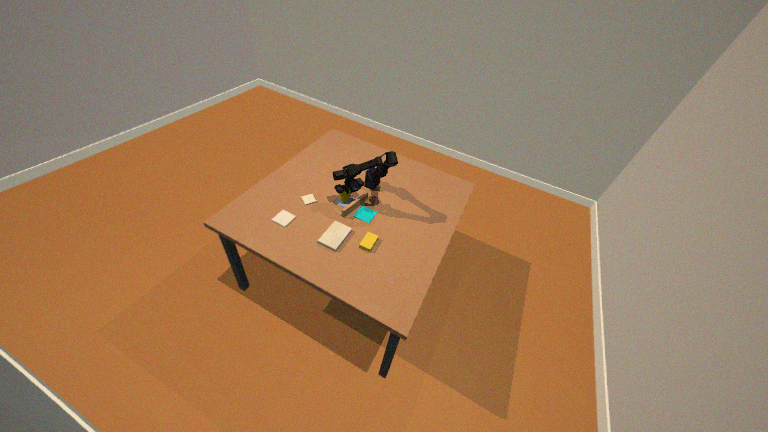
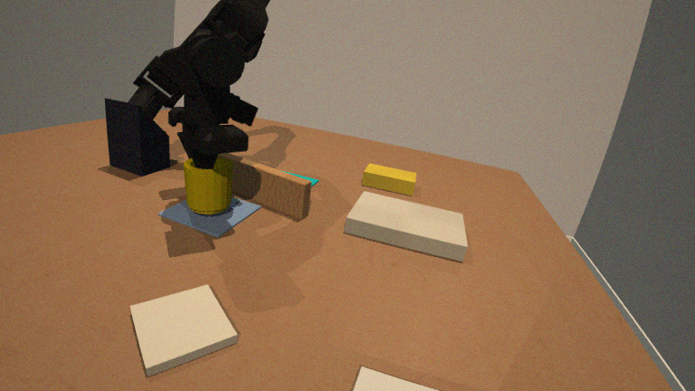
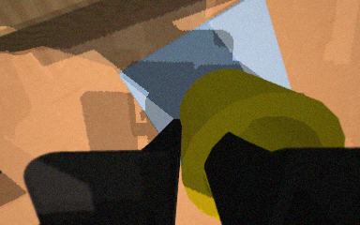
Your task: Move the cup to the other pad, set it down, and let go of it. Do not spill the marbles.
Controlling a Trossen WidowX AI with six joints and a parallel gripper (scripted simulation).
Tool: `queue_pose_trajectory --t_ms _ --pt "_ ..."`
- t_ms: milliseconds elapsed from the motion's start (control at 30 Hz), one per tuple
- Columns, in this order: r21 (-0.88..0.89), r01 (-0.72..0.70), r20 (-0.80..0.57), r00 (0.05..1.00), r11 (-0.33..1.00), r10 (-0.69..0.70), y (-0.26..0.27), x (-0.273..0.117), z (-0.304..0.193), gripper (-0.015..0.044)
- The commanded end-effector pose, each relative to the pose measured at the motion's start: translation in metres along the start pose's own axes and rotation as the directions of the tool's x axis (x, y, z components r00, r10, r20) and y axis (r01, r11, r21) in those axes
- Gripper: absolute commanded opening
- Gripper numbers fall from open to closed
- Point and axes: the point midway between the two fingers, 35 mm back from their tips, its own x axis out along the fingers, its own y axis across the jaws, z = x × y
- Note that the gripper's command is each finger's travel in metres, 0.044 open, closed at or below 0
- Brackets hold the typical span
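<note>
Jaws clamp one cup on one blue pad.

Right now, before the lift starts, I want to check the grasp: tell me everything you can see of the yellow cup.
The yellow cup is a plain, straight-walled cylinder, open at the top, matte and opaque, with no handle. It stands upright on the pale blue pad, close beside the wooden block. The hand is shut on its rim wall, one finger inside the cup and the other outside. Its inside is shadowed, so no marbles can be made out.
</note>
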Motion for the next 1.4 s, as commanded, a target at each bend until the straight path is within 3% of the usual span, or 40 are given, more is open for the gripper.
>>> queue_pose_trajectory --t_ms 0,633,1367 --pt "-0.005 0.010 -0.005 1.000 1.000 -0.010 -0.004 -0.013 -0.001 0.0000" --pt "-0.001 0.008 -0.002 1.000 1.000 -0.008 -0.004 -0.078 -0.001 0.0000" --pt "0.003 0.010 0.003 1.000 1.000 -0.010 -0.002 -0.075 0.004 0.0000"
